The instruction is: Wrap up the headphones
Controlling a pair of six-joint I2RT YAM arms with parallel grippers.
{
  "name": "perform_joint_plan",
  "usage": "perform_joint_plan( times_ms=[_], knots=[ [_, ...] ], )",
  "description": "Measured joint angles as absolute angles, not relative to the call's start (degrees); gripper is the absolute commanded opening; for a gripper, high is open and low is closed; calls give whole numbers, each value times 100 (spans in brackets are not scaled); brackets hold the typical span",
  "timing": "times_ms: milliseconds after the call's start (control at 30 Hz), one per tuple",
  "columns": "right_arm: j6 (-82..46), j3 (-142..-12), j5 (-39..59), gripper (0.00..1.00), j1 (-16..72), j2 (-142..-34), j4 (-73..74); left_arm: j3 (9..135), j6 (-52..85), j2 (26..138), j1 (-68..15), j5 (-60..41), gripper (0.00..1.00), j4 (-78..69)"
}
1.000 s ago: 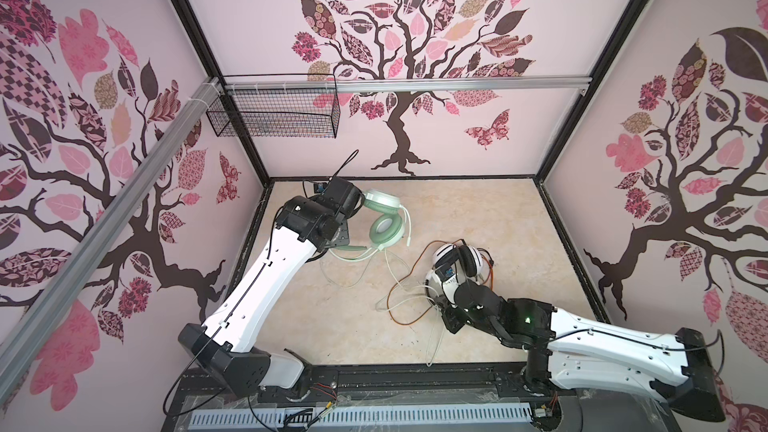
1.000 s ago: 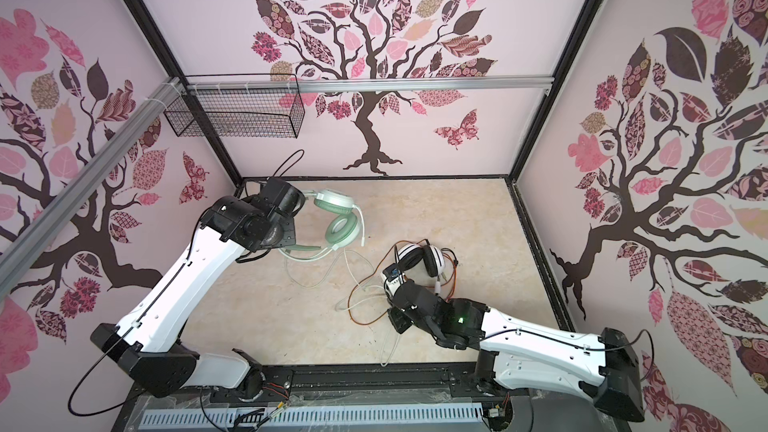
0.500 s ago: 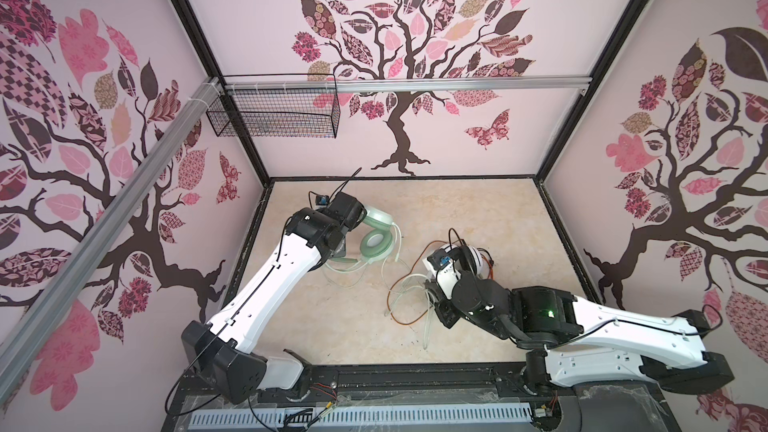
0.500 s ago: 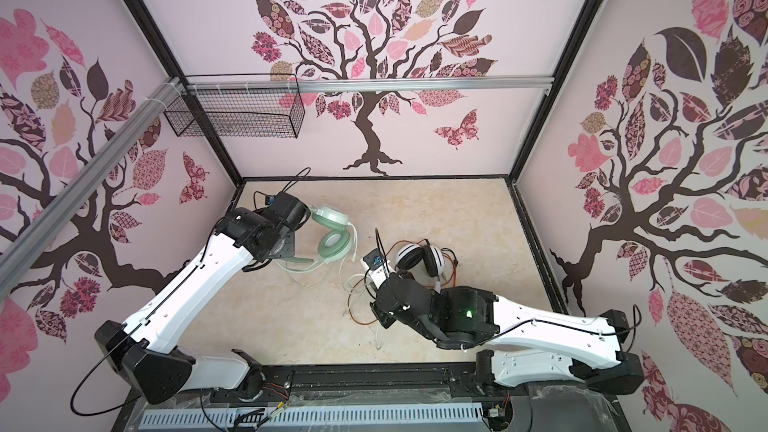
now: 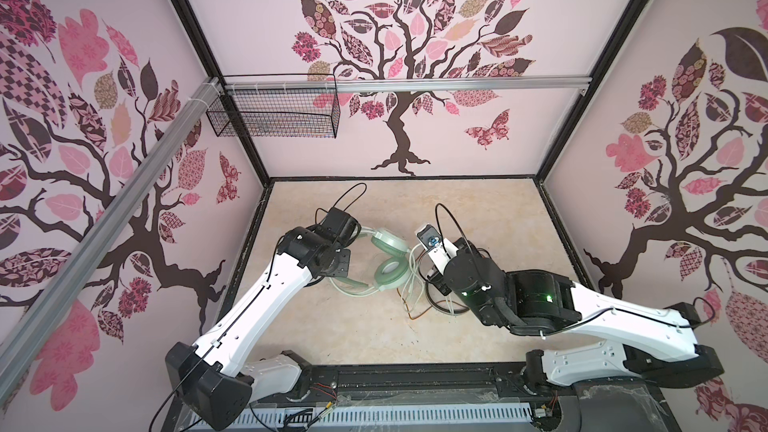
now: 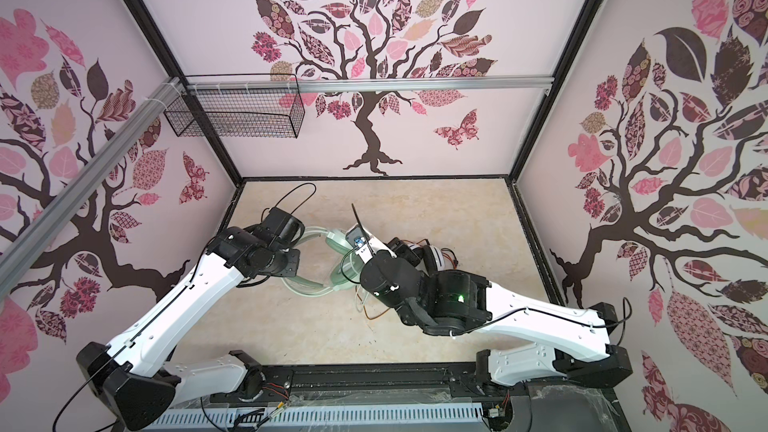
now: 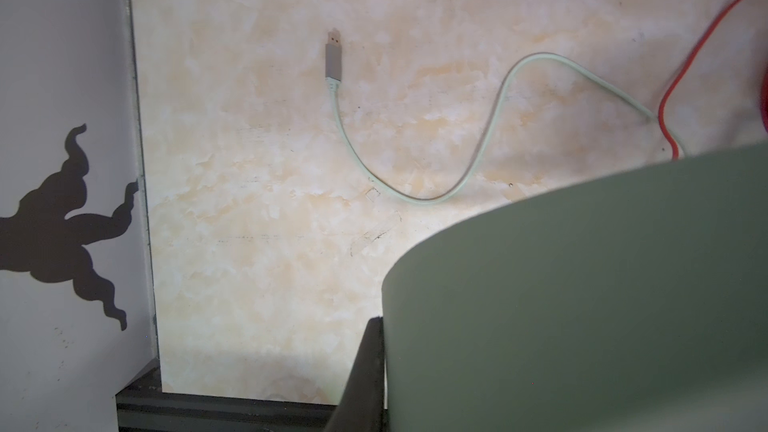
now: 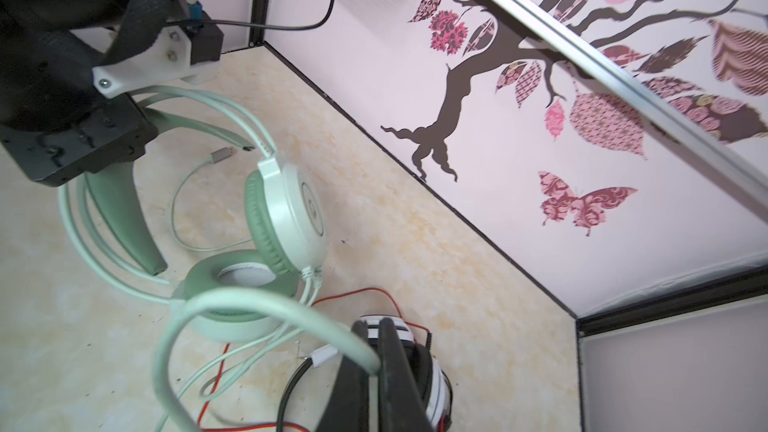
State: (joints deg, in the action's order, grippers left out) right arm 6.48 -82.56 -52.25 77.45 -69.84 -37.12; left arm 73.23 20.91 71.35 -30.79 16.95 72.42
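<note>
On the marbled tabletop (image 5: 457, 209), by size:

1. mint-green headphones (image 5: 390, 268), centre-left. One cup lies flat and the other is tipped on edge, with the headband held off the surface. It is presumably steadied this way so the cord can be wound round it.
2. striped white-and-black headphones (image 6: 432, 257), just beside the mint pair, under the right arm. Nothing holds them, and I judge they are waiting their turn.
3. pale green cord (image 8: 232, 301), in loose loops, with one arc rising to the right arm. Its USB plug (image 7: 333, 58) lies free on the table.
4. orange-red cord (image 8: 361, 292), slack, crossing the green one near the cups.
5. left gripper (image 8: 141, 130), fingers closed on the mint pair's dark green inner strap (image 7: 582, 305).
6. right gripper (image 8: 374, 363), fingers pinched tight on the pale green cord.
</note>
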Motion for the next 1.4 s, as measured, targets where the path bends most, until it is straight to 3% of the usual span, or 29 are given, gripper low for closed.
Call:
perform_joint_plan(
  times_ms=[333, 700, 1033, 1400],
  knots=[
    [2296, -8438, -6307, 0, 7387, -7094, -2803, 7146, 2187, 7008, -3496, 1684, 0, 7249],
    [3533, -9177, -6241, 0, 6713, -7848, -1780, 7085, 2399, 6578, -4139, 1487, 0, 7511],
    [3221, -10394, -5109, 0, 5929, -9155, -2202, 6845, 2471, 6101, -4757, 740, 0, 7634],
    [1529, -9983, -2790, 0, 4958, -9358, -2862, 6823, 2541, 5658, -4757, -456, 0, 7288]
  ],
)
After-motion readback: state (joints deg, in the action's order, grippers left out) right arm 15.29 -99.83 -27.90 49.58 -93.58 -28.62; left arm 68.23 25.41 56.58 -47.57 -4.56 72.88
